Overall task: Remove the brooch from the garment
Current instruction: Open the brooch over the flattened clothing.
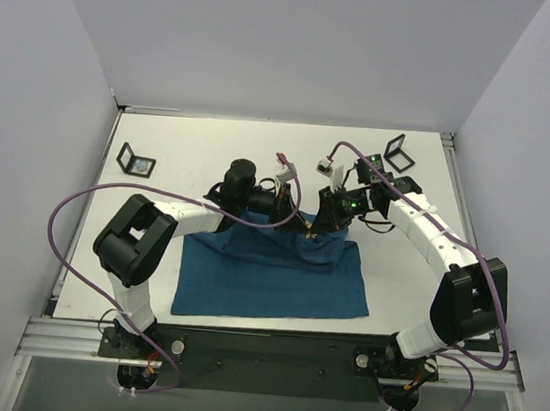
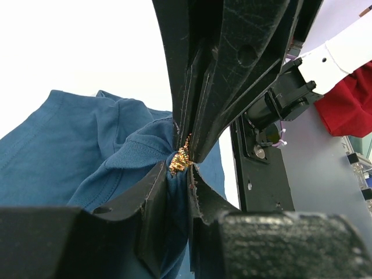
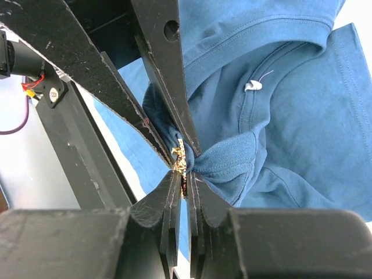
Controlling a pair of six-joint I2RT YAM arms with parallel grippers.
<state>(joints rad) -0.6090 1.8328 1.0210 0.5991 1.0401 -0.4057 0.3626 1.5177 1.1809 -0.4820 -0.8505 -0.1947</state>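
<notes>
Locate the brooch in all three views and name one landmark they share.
Top external: the brooch is a gold speck just right of centre, at the far edge of the garment.
Left wrist: brooch at centre, at the tips of the left pincer.
Right wrist: brooch at centre, at the tips of the right pincer.
Shared landmark: the pinched-up peak of garment under the brooch.

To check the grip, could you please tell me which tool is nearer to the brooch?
Right, narrowly. The right tool pinches the brooch itself; the left tool grips the shirt bunched beside it.
</notes>
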